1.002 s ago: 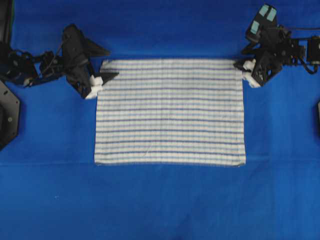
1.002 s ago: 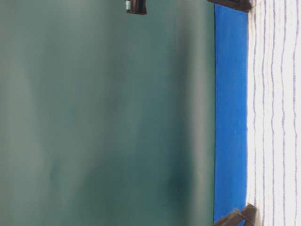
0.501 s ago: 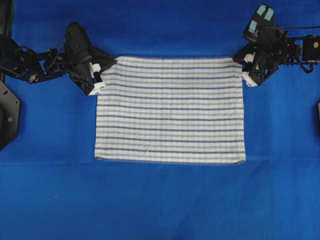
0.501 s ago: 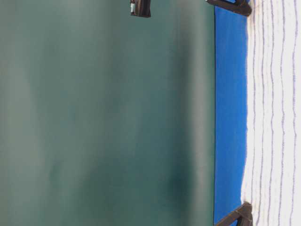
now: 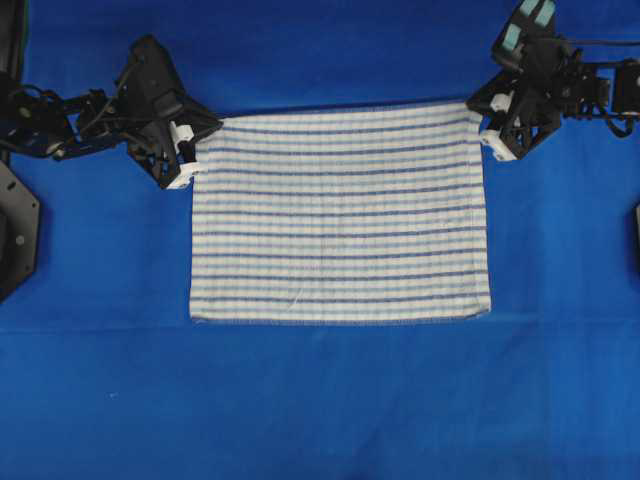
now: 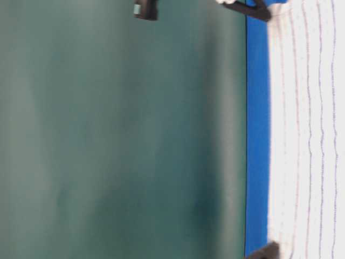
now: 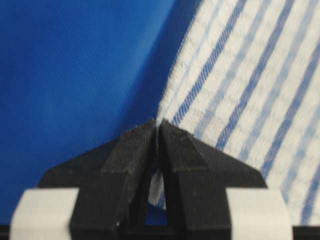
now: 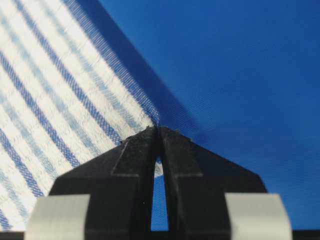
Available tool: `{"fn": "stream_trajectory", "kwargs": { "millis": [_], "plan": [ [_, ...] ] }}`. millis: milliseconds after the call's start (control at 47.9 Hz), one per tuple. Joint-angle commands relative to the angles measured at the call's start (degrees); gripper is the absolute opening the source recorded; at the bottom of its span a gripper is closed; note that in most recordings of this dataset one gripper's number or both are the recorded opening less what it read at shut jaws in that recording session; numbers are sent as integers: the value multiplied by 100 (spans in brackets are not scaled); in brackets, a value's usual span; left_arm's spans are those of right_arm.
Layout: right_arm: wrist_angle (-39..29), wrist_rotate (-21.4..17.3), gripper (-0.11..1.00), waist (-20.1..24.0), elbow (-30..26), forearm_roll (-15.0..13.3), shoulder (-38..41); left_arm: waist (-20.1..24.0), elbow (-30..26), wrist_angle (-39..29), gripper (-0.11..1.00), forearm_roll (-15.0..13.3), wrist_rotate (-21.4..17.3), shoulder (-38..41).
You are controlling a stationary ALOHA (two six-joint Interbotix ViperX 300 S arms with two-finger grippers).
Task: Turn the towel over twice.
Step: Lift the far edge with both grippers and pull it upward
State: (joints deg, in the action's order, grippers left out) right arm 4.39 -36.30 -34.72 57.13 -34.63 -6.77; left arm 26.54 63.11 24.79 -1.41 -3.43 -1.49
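Note:
The towel [image 5: 340,215], white with dark and light blue stripes, lies spread in the middle of the blue sheet, striped side up. Its far edge is still down near the sheet. My left gripper [image 5: 203,133] is shut on the towel's far left corner; in the left wrist view the left gripper [image 7: 158,124] pinches the corner of the towel [image 7: 240,85]. My right gripper [image 5: 480,117] is shut on the far right corner, and the right wrist view shows the right gripper [image 8: 159,129] pinching the towel [image 8: 55,100].
A plain blue sheet [image 5: 320,400] covers the table all around the towel. Dark fixtures sit at the left edge [image 5: 15,235] and the right edge [image 5: 636,225]. A green wall [image 6: 118,135] stands behind the table.
Both grippers went from open beside the far corners to shut on them. They have drawn the towel's far edge slightly back.

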Motion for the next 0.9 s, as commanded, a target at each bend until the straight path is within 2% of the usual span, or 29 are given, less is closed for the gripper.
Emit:
{"fn": "stream_trajectory", "kwargs": {
  "millis": [0, 125, 334, 626, 877],
  "plan": [
    [-114, 9, 5, -167, -132, -18, -387, 158, -132, -229, 3, -18, -70, -562],
    [-404, 44, 5, -325, -255, -62, -861, 378, -325, -598, 3, -18, -316, -1187],
    [-1143, 88, 5, -378, -642, -290, -1767, 633, -765, -1002, 3, -18, -905, -2065],
    [-1854, 114, 5, -334, -1143, -501, -2918, 703, -1248, -1134, 3, -18, -940, -3023],
    [-2364, 299, 5, 62, -1433, -510, -3349, 606, -1389, -1415, 3, -9, -949, -3401]
  ]
}}
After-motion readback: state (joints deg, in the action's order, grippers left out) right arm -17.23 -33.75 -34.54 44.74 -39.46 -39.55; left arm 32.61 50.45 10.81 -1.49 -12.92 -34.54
